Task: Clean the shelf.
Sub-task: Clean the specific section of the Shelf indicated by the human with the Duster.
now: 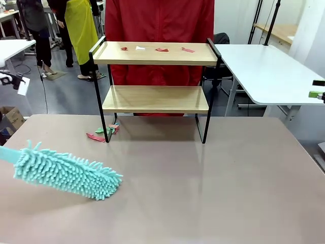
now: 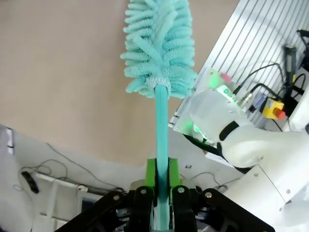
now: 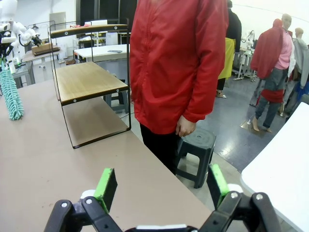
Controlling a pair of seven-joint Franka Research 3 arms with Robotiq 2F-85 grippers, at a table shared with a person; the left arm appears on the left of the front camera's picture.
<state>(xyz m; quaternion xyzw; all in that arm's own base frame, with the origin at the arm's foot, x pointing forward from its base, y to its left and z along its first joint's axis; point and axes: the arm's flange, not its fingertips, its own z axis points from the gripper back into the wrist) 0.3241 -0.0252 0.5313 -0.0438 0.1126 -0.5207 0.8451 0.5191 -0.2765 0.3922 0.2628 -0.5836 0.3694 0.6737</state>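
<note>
So, biggest thing first: the brownish bench [image 1: 203,193] takes up the whole lower half of the front view, and right behind its far edge stands a person in a red jacket [image 1: 157,20], one hand [image 3: 185,126] hanging loose at their side. The shelf [image 1: 155,99] sits at the far middle of the bench, straight in front of that person, upright on its thin black frame with both wooden boards level. Its lower board looks bare, though I can't see the whole surface from this angle. Nearer the robot, on the left side of the bench and well apart from the shelf, there's a fluffy teal duster [image 1: 66,173], its head low over the surface and slanting down to the right; can't tell if it actually touches. The left claw [image 2: 161,171] is clamped tight on the duster's flat teal handle, green pads pressed on both sides of it, fluffy head pointing away from the wrist. The right claw [image 3: 161,181] is spread wide with nothing between its pads, hanging above the bench with the shelf off to one side of its view. Smallest stuff: a row of little red and white scraps [image 1: 161,49] along the top board, and a small pile of red and green scraps [image 1: 104,132] on the bench just beside the shelf's front left leg.
</note>
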